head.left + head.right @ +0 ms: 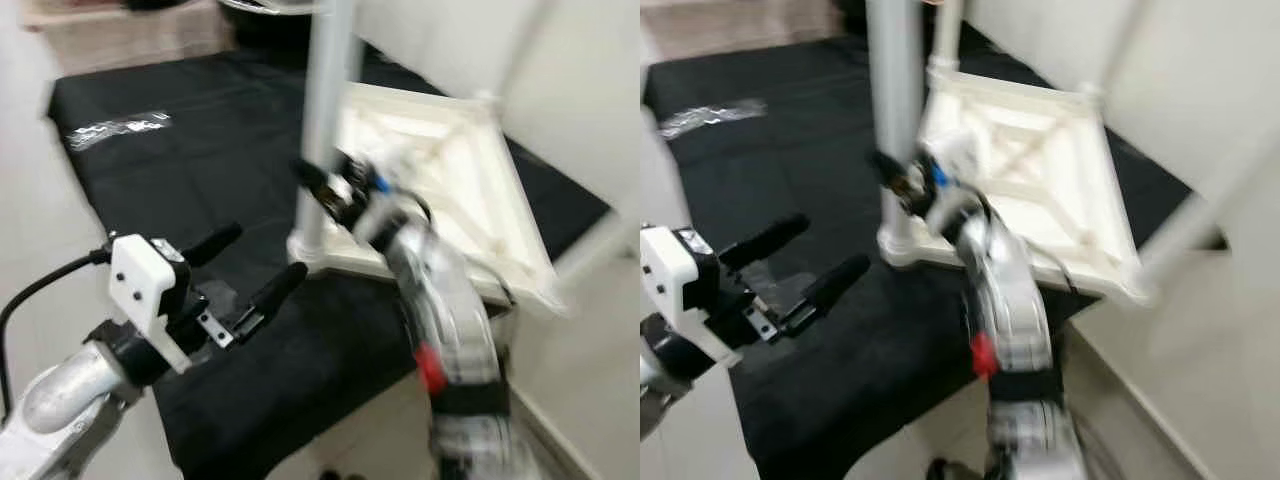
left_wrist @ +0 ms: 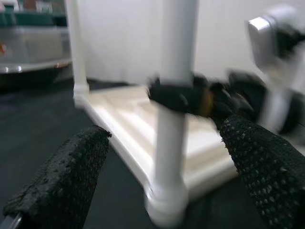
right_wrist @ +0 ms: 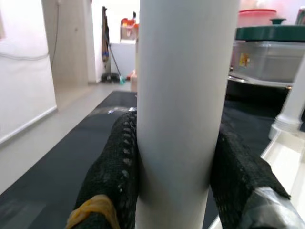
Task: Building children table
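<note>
Nearest, low on the left: left gripper point(image 1: 247, 268), two black fingers spread wide, nothing between them, hovering over the black mat point(image 1: 180, 190) and touching nothing. Aimed toward the near table leg point(image 1: 325, 120); in the left wrist view the two rough black fingers point(image 2: 64, 186) frame that leg point(image 2: 172, 109) from either side with clear gaps, well short of contact.

Just beyond, right of centre: right arm point(image 1: 445, 320), silver with a red patch, reaching forward and up. Right gripper point(image 1: 325, 185) clamped on the near table leg partway up. In the right wrist view, black finger pads point(image 3: 116, 176) pressed against both sides of the white tube point(image 3: 183, 105), a yellow band on one finger, grey tape on the other.

Under the gripper: leg standing upright, its foot seated in the near corner socket of the white tabletop point(image 1: 470, 190). Tabletop lying upside down on the mat, ribbed underside facing up. Another white leg point(image 1: 945, 30) upright at a far corner.

Farther back on the mat, a crumpled clear plastic wrapper point(image 1: 118, 128), well apart from the table. Pale tiled floor point(image 1: 40, 260) around the mat. Much of the head views blurred.
</note>
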Motion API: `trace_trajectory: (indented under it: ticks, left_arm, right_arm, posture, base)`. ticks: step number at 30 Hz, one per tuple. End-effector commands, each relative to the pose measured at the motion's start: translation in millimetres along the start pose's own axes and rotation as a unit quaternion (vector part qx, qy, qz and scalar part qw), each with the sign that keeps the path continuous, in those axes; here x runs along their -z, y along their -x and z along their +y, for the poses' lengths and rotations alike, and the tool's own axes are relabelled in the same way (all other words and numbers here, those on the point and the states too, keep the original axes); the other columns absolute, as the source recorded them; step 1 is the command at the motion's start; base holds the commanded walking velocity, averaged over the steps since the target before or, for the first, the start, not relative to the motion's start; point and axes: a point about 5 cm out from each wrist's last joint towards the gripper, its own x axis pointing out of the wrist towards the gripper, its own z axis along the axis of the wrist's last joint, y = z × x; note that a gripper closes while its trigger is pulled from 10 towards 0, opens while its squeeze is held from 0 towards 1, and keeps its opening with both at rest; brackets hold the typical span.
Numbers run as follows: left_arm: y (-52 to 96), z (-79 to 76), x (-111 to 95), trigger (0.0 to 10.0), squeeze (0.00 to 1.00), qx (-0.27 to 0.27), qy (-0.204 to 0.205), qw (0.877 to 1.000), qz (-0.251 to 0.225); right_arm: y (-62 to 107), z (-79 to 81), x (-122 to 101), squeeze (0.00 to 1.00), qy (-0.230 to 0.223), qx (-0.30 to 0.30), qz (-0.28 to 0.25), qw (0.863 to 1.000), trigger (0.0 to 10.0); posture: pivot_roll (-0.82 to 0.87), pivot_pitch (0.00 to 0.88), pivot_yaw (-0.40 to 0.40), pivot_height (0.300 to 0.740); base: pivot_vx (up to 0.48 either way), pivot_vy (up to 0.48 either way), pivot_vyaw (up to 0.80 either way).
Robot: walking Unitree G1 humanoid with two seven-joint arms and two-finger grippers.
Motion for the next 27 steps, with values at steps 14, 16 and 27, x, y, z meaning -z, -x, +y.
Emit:
trace_trajectory:
  ticks: [14,16,27]
  left_arm:
    - [-4.5,-2.1,-3.4,10.0,0.00,0.013,-0.006,1.000,-0.015]
    - [-5.3,-2.0,-3.1,10.0,0.00,0.014,-0.004,1.000,-0.016]
    - [-6.7,-3.4,-0.8,10.0,0.00,0.010,-0.002,1.000,-0.009]
  right_arm:
    - [-19.3,-20.3,16.6,0.00,0.020,0.001,0.121,0.992,10.0]
    - [-26.0,-26.4,0.4,0.13,0.013,-0.039,0.082,0.996,10.0]
    - [-40.9,-52.6,-60.9,1.00,0.013,-0.376,-0.026,0.926,10.0]
  posture:
    - [0.11,0.192,-0.159,0.740]
    - [0.11,0.204,-0.145,0.740]
    - [0.13,0.224,-0.152,0.740]
  base:
    - [0.000,0.000,0.00]
    - [0.000,0.000,0.00]
    - [0.000,0.000,0.00]
